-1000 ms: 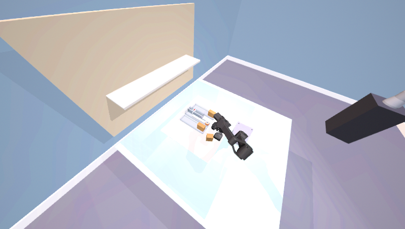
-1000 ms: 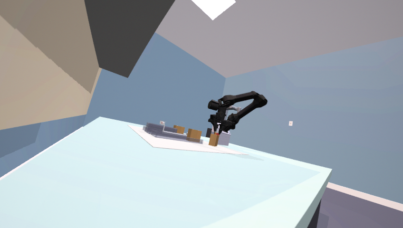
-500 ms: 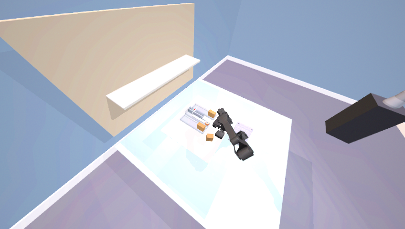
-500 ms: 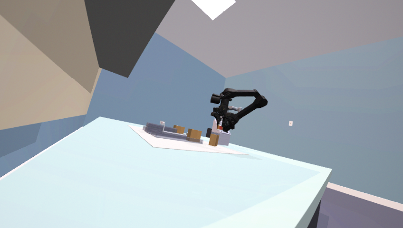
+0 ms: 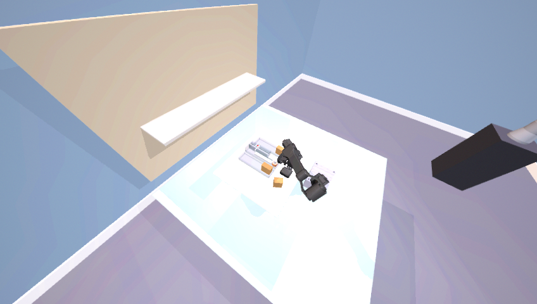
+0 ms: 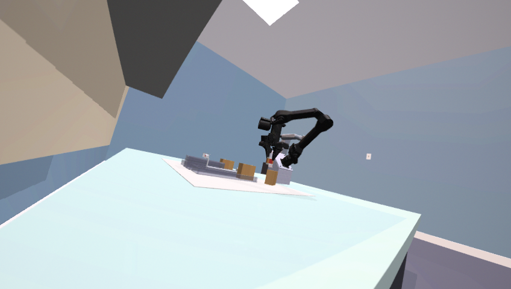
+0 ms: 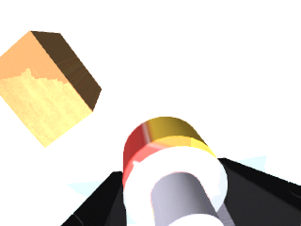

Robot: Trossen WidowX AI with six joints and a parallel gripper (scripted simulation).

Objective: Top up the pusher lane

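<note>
Holding the loose jar with red and yellow bands, white shoulder and grey cylindrical top (image 6: 270, 161) (image 7: 171, 162) clamped between both fingers of the black parallel-jaw gripper (image 5: 282, 159) (image 6: 270, 158) (image 7: 169, 175), not apart and not closed on nothing. Lifted off the pale mat (image 6: 222, 182) and roughly upright in the exterior view, long axis running up between the fingers; hidden under the arm from above. Hanging just outside the front end of the clear, low-walled tray (image 5: 252, 168) (image 6: 215, 174), on the side nearer the arm's base, with the lane stretching away from base and gripper alike. Seen from above, at the near end of that lane: a small round white-and-orange jar (image 5: 274, 163), probably the old one, between two orange blocks, one toward the near side (image 5: 266, 168) (image 6: 246, 171) and one toward the far side (image 5: 278, 149) (image 6: 226, 164). Close by, outside the tray, a third orange block (image 5: 278, 182) (image 6: 271, 177) (image 7: 47, 89), apart from the jar in the wrist view. Too small to tell: label match and contact with the pusher plate. Grasp apparently done, placing still to do. Best to line up with the lane from the front, keep upright, clear the low stop, then press the old jar straight back along the lane before lowering fully. Likely trouble: clipping a block, tipping the old jar off-line, or easing off too soon and letting the spring snap forward.
</note>
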